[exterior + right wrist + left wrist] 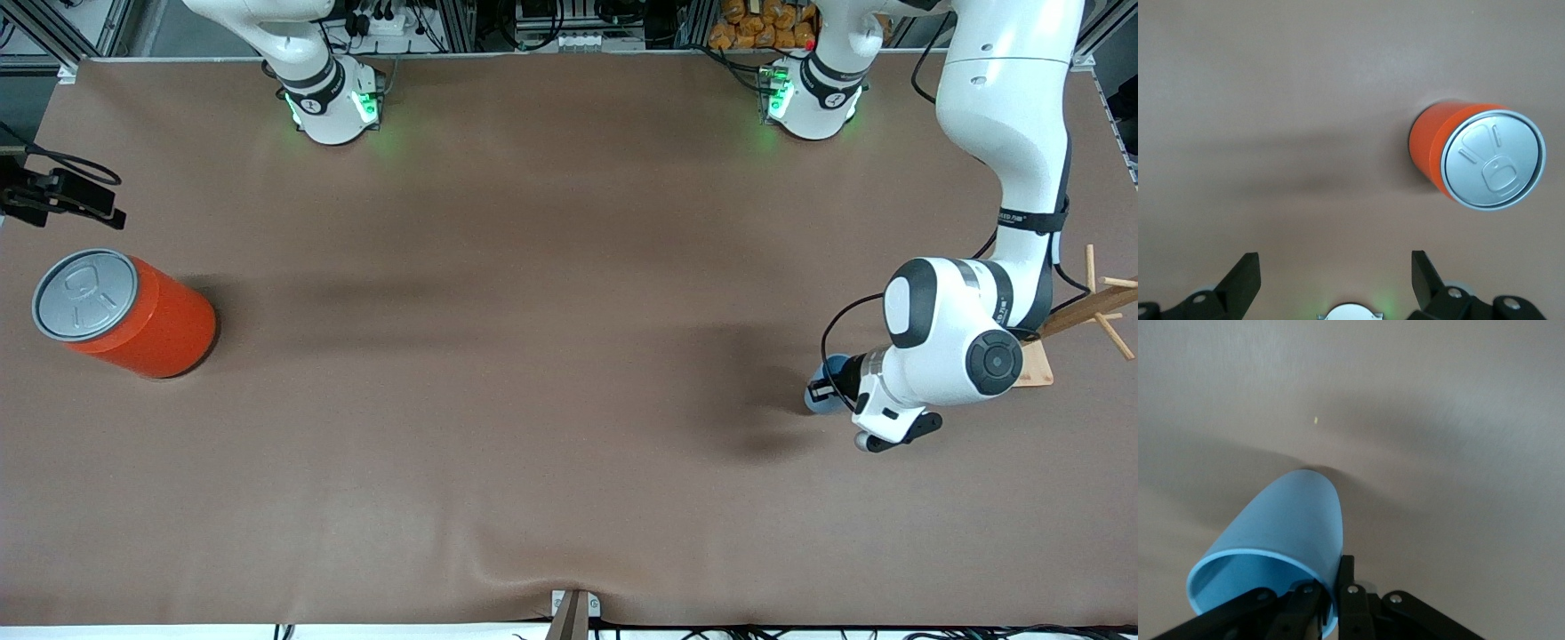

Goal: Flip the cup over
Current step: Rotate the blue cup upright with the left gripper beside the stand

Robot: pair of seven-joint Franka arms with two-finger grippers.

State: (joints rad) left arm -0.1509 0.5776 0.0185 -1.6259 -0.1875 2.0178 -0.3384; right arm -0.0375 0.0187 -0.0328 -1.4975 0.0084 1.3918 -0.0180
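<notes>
The cup [818,404] is a small light-blue plastic one at the left arm's end of the table. It lies tilted on its side in the left wrist view [1288,520], open mouth toward the wrist and closed end down by the brown table. My left gripper [825,389] [1328,583] is shut on its rim, one finger inside the mouth and one outside. Whether the closed end touches the table I cannot tell. My right gripper [1335,267] hangs open and holds nothing, high over the right arm's end of the table.
An orange can [133,311] [1471,153] with a grey lid stands at the right arm's end. A wooden peg rack [1093,307] stands close beside the left arm's wrist. The black thing that juts in near the can is my right gripper.
</notes>
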